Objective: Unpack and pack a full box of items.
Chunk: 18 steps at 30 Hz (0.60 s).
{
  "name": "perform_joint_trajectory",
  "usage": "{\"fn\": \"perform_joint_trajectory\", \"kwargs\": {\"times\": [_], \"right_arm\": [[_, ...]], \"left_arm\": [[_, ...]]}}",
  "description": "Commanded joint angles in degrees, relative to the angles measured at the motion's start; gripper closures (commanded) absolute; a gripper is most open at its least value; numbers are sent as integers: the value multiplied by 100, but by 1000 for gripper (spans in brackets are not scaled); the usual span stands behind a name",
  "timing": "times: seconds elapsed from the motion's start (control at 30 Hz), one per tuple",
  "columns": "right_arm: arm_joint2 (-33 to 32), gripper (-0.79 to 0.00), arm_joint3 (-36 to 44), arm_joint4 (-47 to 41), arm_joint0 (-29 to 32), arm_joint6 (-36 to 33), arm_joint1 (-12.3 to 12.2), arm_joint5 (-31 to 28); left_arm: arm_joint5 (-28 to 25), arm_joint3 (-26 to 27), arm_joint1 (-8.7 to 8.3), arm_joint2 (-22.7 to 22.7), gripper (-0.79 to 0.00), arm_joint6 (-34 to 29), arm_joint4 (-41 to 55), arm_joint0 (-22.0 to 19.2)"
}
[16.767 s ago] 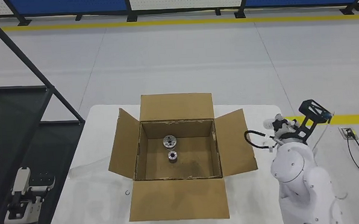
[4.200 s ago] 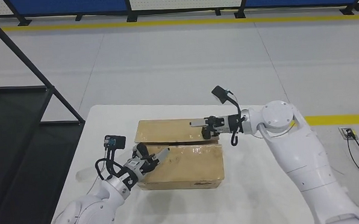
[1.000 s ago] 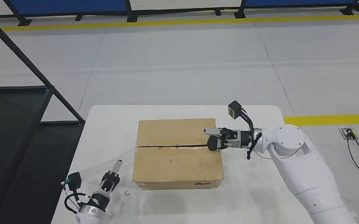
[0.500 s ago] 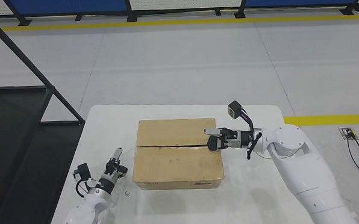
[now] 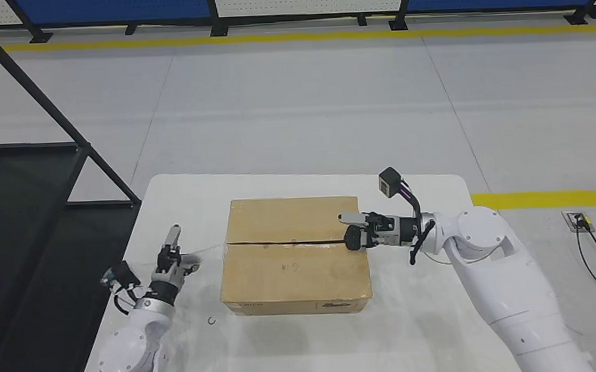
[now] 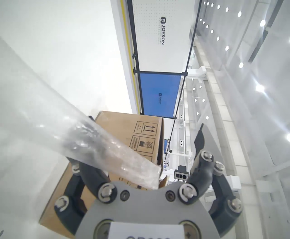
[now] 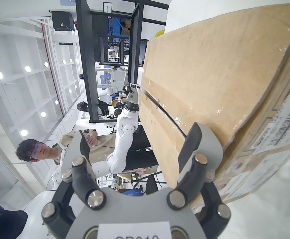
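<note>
The cardboard box [image 5: 296,254] stands shut in the middle of the white table [image 5: 414,321], with its top flaps meeting at a seam. My right gripper [image 5: 350,227] is open at the box's right end; one finger [image 7: 192,142] rests on the box [image 7: 204,79] top at the seam and the other hangs free. My left gripper [image 5: 170,240] is open left of the box, above the table. A strip of clear tape [image 6: 74,133] clings across one of its fingers, and the tape [image 5: 203,252] stretches toward the box [image 6: 145,133].
A small ring [image 5: 213,321] lies on the table near the box's front left corner. A black frame [image 5: 38,187] stands just off the table's left side. Bare table lies in front of the box and to its right.
My left gripper has moved in from beyond the table's left edge to the left of the box, and lower. The right arm has moved to the box's right end, and the box, open before, is now shut.
</note>
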State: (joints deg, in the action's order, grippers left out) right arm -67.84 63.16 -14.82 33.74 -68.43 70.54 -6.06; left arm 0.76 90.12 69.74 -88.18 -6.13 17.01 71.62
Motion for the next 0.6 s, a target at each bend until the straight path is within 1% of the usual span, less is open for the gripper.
{"fn": "perform_joint_trajectory", "kwargs": {"times": [0.0, 0.33, 0.57], "right_arm": [[0, -785, 0, 0, 0, 0, 0, 0], [0, -785, 0, 0, 0, 0, 0, 0], [0, -785, 0, 0, 0, 0, 0, 0]], "left_arm": [[5, 98, -3, -61, -785, 23, -13, -4], [-9, 655, -19, -316, -785, 178, -246, 40], [82, 946, -27, -420, -785, 173, -393, -68]]}}
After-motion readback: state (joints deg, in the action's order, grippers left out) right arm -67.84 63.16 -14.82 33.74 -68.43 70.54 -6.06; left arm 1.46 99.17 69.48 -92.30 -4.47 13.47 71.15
